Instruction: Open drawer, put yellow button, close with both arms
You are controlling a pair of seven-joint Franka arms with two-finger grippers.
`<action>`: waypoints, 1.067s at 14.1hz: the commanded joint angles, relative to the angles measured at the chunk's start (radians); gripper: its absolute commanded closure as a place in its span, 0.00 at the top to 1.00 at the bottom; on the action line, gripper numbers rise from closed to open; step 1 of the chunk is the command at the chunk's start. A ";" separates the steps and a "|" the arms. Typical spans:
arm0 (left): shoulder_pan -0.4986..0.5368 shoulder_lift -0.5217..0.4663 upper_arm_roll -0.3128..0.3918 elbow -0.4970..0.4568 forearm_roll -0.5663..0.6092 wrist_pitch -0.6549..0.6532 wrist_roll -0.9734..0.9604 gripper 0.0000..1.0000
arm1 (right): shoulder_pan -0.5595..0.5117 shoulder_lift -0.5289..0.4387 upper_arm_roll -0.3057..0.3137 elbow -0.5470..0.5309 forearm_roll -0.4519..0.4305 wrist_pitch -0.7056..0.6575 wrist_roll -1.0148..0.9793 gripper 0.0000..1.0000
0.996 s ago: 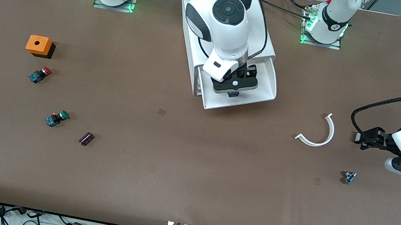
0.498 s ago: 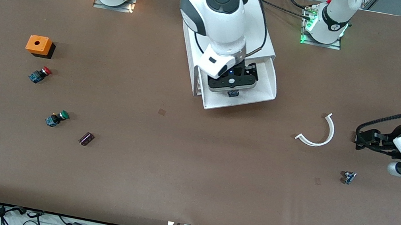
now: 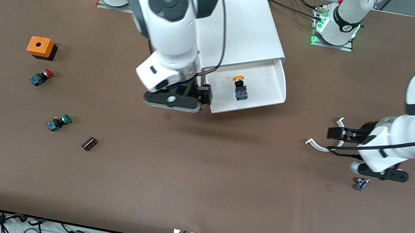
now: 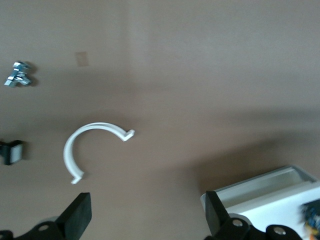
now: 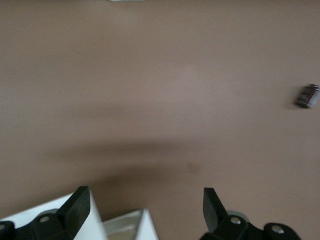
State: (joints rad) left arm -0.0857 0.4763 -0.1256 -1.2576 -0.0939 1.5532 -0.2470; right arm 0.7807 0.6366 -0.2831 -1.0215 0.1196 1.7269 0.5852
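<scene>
The yellow button (image 3: 240, 88) lies on its side in the drawer (image 3: 267, 94), which stands pulled out of the cabinet (image 3: 246, 27), so what remains, as I judge it, is the closing push by both arms. The right gripper (image 3: 198, 94), fingers spread and holding nothing, hangs just beside the drawer's corner toward the right arm's end of the table. The left gripper (image 3: 334, 133), also spread and empty, hovers over the white curved clip (image 3: 341, 123), well apart from the drawer. To close cleanly, each gripper should meet the drawer's front edge evenly and press straight toward the cabinet, so the tray does not skew or jam.
</scene>
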 commanded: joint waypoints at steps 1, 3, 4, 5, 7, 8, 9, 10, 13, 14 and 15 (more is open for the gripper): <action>-0.095 -0.011 -0.002 -0.098 -0.009 0.130 -0.151 1.00 | -0.098 -0.015 0.008 -0.025 0.003 -0.079 -0.086 1.00; -0.175 -0.011 -0.003 -0.173 -0.007 0.244 -0.256 1.00 | -0.155 -0.040 0.008 -0.081 0.006 -0.064 -0.148 1.00; -0.205 -0.008 -0.003 -0.192 -0.006 0.280 -0.303 1.00 | -0.190 -0.048 0.008 -0.101 0.014 -0.064 -0.195 1.00; -0.233 -0.002 -0.003 -0.206 -0.003 0.310 -0.334 1.00 | -0.208 -0.060 0.008 -0.123 0.012 -0.067 -0.224 1.00; -0.265 -0.002 -0.003 -0.250 -0.001 0.384 -0.373 1.00 | -0.267 -0.089 0.007 -0.176 0.009 -0.070 -0.272 1.00; -0.282 -0.007 -0.003 -0.278 -0.001 0.405 -0.391 1.00 | -0.300 -0.103 0.007 -0.199 0.009 -0.067 -0.318 1.00; -0.292 -0.011 -0.003 -0.301 -0.001 0.421 -0.411 1.00 | -0.337 -0.106 0.007 -0.210 0.009 -0.070 -0.373 1.00; -0.311 -0.013 -0.005 -0.319 0.000 0.430 -0.426 1.00 | -0.375 -0.110 0.008 -0.213 0.012 -0.076 -0.416 1.00; -0.370 -0.024 -0.006 -0.355 0.002 0.430 -0.508 1.00 | -0.449 -0.135 0.007 -0.213 0.002 -0.110 -0.433 1.00; -0.379 -0.034 -0.011 -0.370 0.002 0.430 -0.521 1.00 | -0.468 -0.153 0.005 -0.213 0.000 -0.113 -0.436 1.00; -0.382 -0.048 -0.014 -0.391 0.002 0.432 -0.534 1.00 | -0.489 -0.170 0.005 -0.212 0.002 -0.122 -0.444 1.00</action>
State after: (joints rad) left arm -0.4536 0.4901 -0.1395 -1.5756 -0.0939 1.9684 -0.7461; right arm 0.3162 0.5331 -0.2914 -1.1980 0.1210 1.6261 0.1539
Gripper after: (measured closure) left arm 0.000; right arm 0.000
